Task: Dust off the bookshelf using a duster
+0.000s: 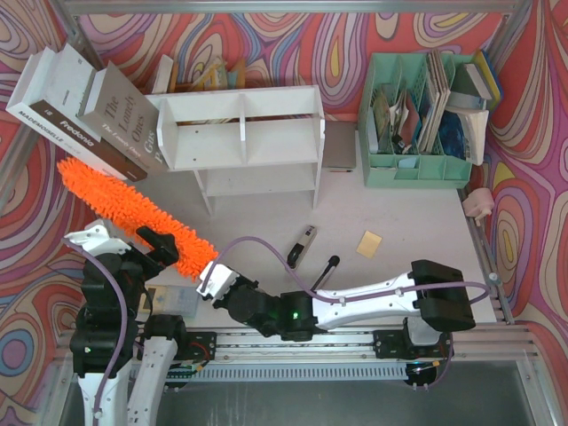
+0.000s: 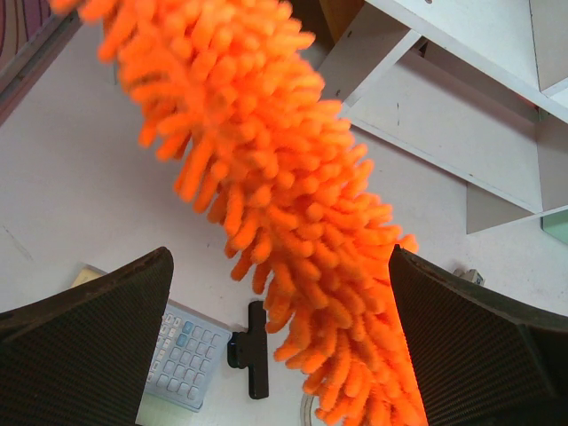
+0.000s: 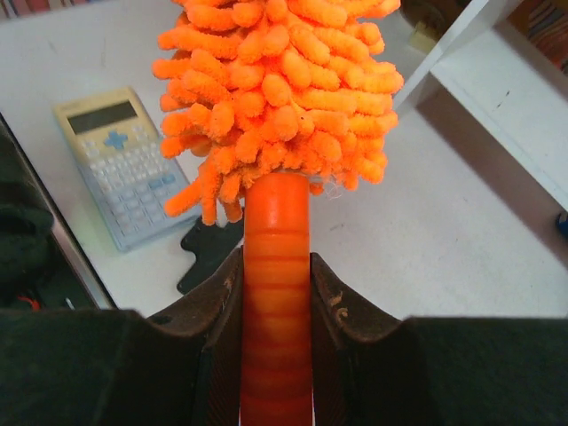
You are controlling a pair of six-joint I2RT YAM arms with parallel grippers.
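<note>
The orange fluffy duster [image 1: 133, 213] lies slanted over the left of the table, its tip toward the books; it also shows in the left wrist view [image 2: 284, 204]. My right gripper [image 1: 209, 273] is shut on the duster's orange handle [image 3: 275, 284]. My left gripper [image 1: 167, 248] is open, its fingers [image 2: 80, 342] on either side of the fluffy head near the handle end, the right finger overlapping the fibres only in the wrist view. The white bookshelf [image 1: 244, 133] stands at the back centre, beyond the duster, seen also from the left wrist [image 2: 461, 106] and the right wrist [image 3: 501, 98].
A stack of books [image 1: 80, 111] leans left of the shelf. A mint file organiser [image 1: 417, 120] stands back right. A calculator [image 2: 182, 355] and black clip [image 2: 253, 351] lie under the duster. Two black-handled tools [image 1: 304, 244] and a yellow pad [image 1: 369, 243] lie mid-table.
</note>
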